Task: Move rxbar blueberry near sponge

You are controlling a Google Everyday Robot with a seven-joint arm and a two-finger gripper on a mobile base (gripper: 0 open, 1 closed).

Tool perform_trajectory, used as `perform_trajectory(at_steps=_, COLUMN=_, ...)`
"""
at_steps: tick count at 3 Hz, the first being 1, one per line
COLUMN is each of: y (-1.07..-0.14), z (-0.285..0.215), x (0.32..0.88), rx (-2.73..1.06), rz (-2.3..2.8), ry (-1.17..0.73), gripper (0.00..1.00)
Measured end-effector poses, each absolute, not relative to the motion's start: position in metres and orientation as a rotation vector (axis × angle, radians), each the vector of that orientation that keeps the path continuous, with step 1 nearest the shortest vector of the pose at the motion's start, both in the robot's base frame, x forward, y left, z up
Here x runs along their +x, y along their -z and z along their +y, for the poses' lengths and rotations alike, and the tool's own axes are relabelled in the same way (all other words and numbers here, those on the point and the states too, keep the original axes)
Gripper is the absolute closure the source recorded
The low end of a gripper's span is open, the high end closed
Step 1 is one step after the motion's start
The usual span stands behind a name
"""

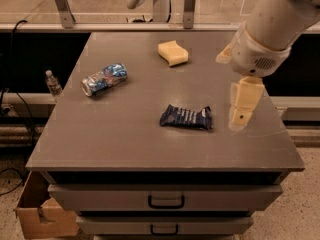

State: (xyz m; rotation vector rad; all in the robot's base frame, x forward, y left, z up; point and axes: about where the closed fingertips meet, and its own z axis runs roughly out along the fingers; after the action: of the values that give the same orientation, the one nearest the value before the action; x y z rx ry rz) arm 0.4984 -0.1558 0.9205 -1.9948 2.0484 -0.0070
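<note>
Pincer (242, 109): hangs from the cream arm that enters at the upper right of the camera view, pointing down over the right part of the tabletop (125, 144). Spread or pressed together: spread. It holds nothing that shows.

rxbar blueberry (186, 117): lies flat on the tabletop just beside the pincer, on its picture-left side and at about the level of its tip. Not touching it. Long axis runs roughly left to right, pale lettering up.

sponge (173, 53): pale yellow, farther back on the tabletop, up and to the picture-left of the pincer. Well apart from both pincer and bar.

Crushed can (104, 78): blue and silver, on its side, far to the picture-left of the pincer, beyond the bar, near the left edge.

Below the tabletop: two drawers (165, 200) with dark handles. Off to the left, a small water bottle (52, 83), and lower down a cardboard box (37, 216).
</note>
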Motion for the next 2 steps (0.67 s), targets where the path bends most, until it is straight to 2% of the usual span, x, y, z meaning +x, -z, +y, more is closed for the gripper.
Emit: perform_trajectory(at_steps=2, y=-0.842, z=-0.134, x=0.528, rx=-2.121, rz=2.037, ry=-0.155, gripper=0.00)
